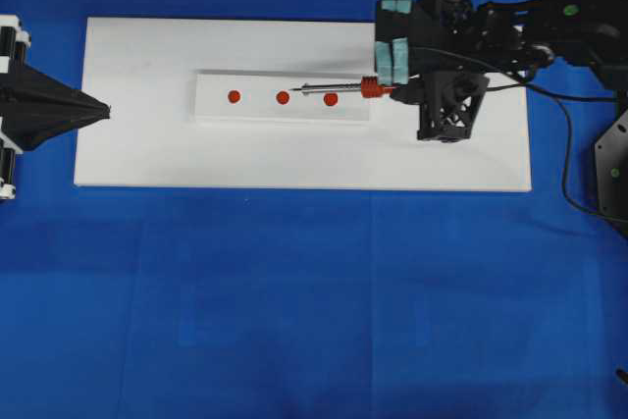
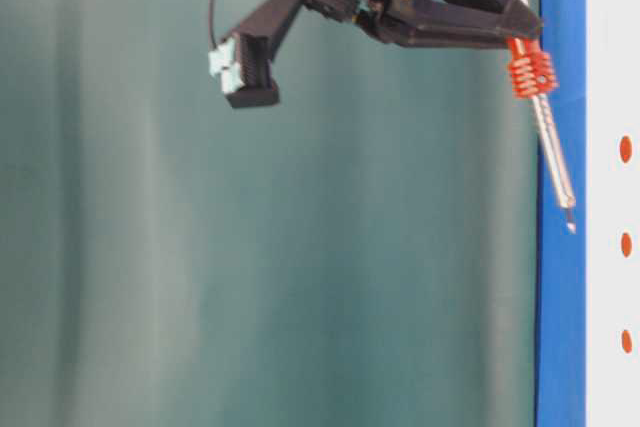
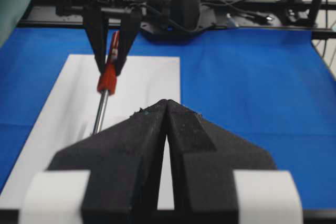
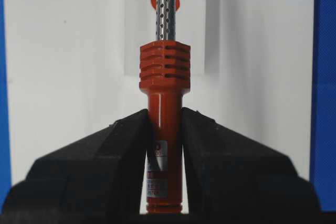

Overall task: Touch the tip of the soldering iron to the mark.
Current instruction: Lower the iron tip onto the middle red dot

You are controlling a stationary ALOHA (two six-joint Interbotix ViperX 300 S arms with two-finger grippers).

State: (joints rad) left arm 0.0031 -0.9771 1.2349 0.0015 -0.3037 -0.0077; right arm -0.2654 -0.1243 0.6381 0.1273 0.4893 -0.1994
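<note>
Above the white block (image 1: 283, 97), the soldering iron (image 1: 339, 88) slants toward the row of three red dots, its orange-red handle clamped between the closed black fingers of the right gripper (image 4: 165, 145), which meet it just behind the ribbed collar. In the overhead view the silver shaft runs just past the end dot (image 1: 331, 99) nearest the gripper, and the pointed tip lies just beside the mark (image 1: 283, 97), the middle dot, on the gripper's side. The table-level view shows the tip (image 2: 570, 227) hanging in the air, apart from the block's surface. The block lies on a larger white board (image 1: 147, 154), which rests on a blue cloth (image 1: 314, 301). At the board's far end from the block, the left gripper (image 1: 106, 110) rests with its jaws pressed together on nothing, pointing toward the dots.
</note>
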